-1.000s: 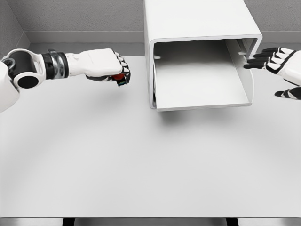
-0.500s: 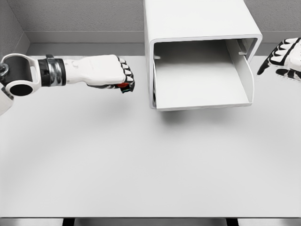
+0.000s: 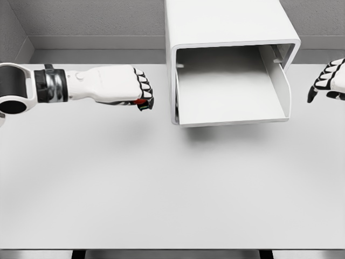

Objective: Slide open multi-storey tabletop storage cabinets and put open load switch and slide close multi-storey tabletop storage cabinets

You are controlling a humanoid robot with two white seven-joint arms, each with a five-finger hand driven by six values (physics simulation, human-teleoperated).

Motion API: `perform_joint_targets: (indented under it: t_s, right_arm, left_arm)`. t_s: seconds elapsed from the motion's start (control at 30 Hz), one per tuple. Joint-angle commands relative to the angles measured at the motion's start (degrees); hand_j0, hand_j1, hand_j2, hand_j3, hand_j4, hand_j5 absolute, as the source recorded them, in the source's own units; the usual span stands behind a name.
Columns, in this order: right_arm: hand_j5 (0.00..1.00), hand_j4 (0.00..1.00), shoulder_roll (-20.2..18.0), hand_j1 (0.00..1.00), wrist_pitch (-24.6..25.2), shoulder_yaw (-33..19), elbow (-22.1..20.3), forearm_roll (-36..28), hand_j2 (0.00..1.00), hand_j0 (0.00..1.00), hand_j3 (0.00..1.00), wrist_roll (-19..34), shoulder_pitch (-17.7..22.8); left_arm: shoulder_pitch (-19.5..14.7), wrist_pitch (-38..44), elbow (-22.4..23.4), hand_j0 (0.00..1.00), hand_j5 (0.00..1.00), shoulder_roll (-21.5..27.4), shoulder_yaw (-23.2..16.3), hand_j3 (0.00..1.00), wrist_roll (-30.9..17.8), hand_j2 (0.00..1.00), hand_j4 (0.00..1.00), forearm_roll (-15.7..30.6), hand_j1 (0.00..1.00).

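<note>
Load switch (image 3: 140, 101): a small red part with a dark, greenish edge, mostly hidden; only a sliver peeks out below the curled fingers, held above the bench, left of the cabinet and clear of it
Left hand (image 3: 123, 83): fingers curled tight into a fist, clamped on the load switch; knuckles point right toward the cabinet, the arm reaching in level from the left edge
Storage cabinet (image 3: 226, 24): white box with rounded corners, standing at the back middle of the bench against the grey wall
Drawer (image 3: 229, 91): slid out toward the camera, its pale grey floor bare and its front lip hanging over the bench with a soft shadow beneath
Gap: the fist stops short of the cabinet's left wall, with a strip of bench showing between them
Right hand (image 3: 328, 81): at the right edge, near the drawer's right side but not touching it; fingers loosely bent downward and apart, holding nothing
Bench (image 3: 161, 183): plain white surface filling the lower picture, with a dark front edge at the bottom
Wall (image 3: 86, 19): grey, textured, behind the cabinet
</note>
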Motion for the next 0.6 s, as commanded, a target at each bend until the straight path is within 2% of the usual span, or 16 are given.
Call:
perform_joint_targets:
  t_s: [0.0,0.13,0.23,0.27,0.33,0.57]
  right_arm:
    - [0.53,0.53,-2.49,0.53,0.13,2.15,0.04,-0.13,0.53,0.53,0.53,0.06,-0.09]
    - [0.53,0.53,-5.65,0.53,0.13,4.26,-0.31,0.14,0.53,0.53,0.53,0.15,0.00]
    - [0.53,0.53,-5.74,0.53,0.13,5.48,-1.19,1.19,0.53,0.53,0.53,0.24,0.00]
    - [0.53,0.53,-6.00,0.53,0.13,7.86,-1.36,1.72,0.53,0.53,0.53,0.24,-1.05]
    - [0.53,0.53,-6.35,0.53,0.13,14.62,-1.36,2.07,0.53,0.53,0.53,0.33,-6.41]
    - [0.53,0.53,-7.58,0.53,0.13,22.27,-1.36,3.39,0.53,0.53,0.53,0.33,-10.90]
  left_arm:
    - [0.00,0.10,-2.02,0.55,0.55,1.38,0.11,0.55,0.03,0.55,0.55,1.41,0.55]
    - [-0.53,0.10,-3.34,0.55,0.55,1.99,0.11,0.55,0.03,0.55,0.55,2.65,0.55]
    - [-1.40,0.10,-3.52,0.55,0.55,1.99,0.11,0.55,0.03,0.55,0.55,3.35,0.55]
    - [-1.76,0.10,-3.69,0.55,0.55,1.99,0.11,0.55,0.03,0.55,0.55,3.44,0.55]
    - [-2.11,0.10,-4.48,0.55,0.55,1.90,0.11,0.55,0.03,0.55,0.55,3.44,0.55]
    - [-3.25,0.10,-6.42,0.55,0.55,1.46,-0.06,0.55,0.03,0.55,0.55,4.23,0.55]
